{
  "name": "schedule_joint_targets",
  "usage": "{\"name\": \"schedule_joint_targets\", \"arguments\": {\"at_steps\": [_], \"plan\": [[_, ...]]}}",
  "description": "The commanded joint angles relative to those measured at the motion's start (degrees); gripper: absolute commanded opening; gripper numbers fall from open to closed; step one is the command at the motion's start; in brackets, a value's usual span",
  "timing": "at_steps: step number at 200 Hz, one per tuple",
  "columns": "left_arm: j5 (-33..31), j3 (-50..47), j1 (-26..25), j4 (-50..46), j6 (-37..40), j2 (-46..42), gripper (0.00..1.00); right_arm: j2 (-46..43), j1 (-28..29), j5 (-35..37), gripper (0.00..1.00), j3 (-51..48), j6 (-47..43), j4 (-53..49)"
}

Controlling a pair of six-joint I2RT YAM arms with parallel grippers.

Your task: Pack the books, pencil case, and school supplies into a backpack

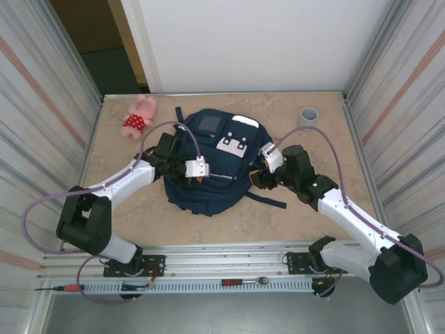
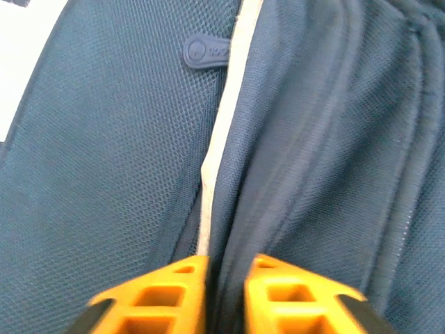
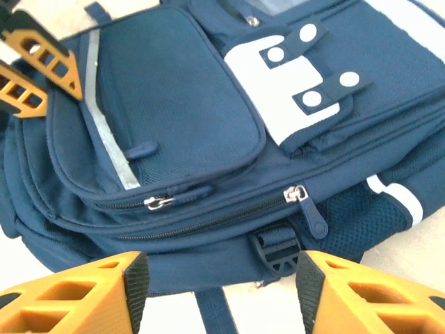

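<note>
From the top external view, the backpack point(image 1: 215, 195) lies flat in the middle of the tabletop point(image 1: 139, 223), zipped and with nothing else of the task on it. A pink plush toy point(image 1: 139, 115) sits off its far left corner and a grey cup point(image 1: 309, 116) off its far right corner. The left gripper point(image 1: 189, 182) is down on the backpack's left part, while the right gripper point(image 1: 256, 179) sits at the backpack's right edge. At the left wrist, the backpack's navy mesh point(image 2: 104, 174) is very close. The left gripper point(image 2: 226, 278) has its jaws nearly together, clamped on a fold of fabric just beside a light stripe point(image 2: 222, 104), and a small rubber zip tab point(image 2: 205, 52) lies farther up the backpack. At the right wrist, the right gripper point(image 3: 222, 275) hangs over the backpack's point(image 3: 174, 90) side with its jaws wide apart and nothing between them, above a black buckle point(image 3: 274, 250). The white patch point(image 3: 271, 76) with its snaps lies beyond.
</note>
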Motion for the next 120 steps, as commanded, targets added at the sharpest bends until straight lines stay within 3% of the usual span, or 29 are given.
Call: {"name": "schedule_joint_targets", "arguments": {"at_steps": [1, 10, 40, 92, 120], "plan": [[6.1, 1.0, 2.0, 2.6, -5.3, -4.6, 0.04, -1.8, -1.7, -3.0, 0.61, -1.1, 1.4, 6.3], [9.5, 0.5, 2.9, 3.5, -7.4, -5.7, 0.00, -1.2, -2.0, -4.4, 0.62, -1.1, 1.1, 6.8], [17.0, -1.3, 6.1, 7.5, -12.9, -7.2, 0.00, 3.7, -1.9, -7.7, 0.64, -0.3, -0.9, 7.6], [21.3, -1.7, 7.2, 8.5, -12.9, -6.4, 0.00, 15.1, -1.3, -17.3, 0.67, 2.8, -6.4, 12.7], [21.1, -2.8, 7.2, 9.5, -12.3, -7.1, 0.00, 19.9, -1.4, -17.9, 0.68, 4.7, -8.2, 15.6]]}}
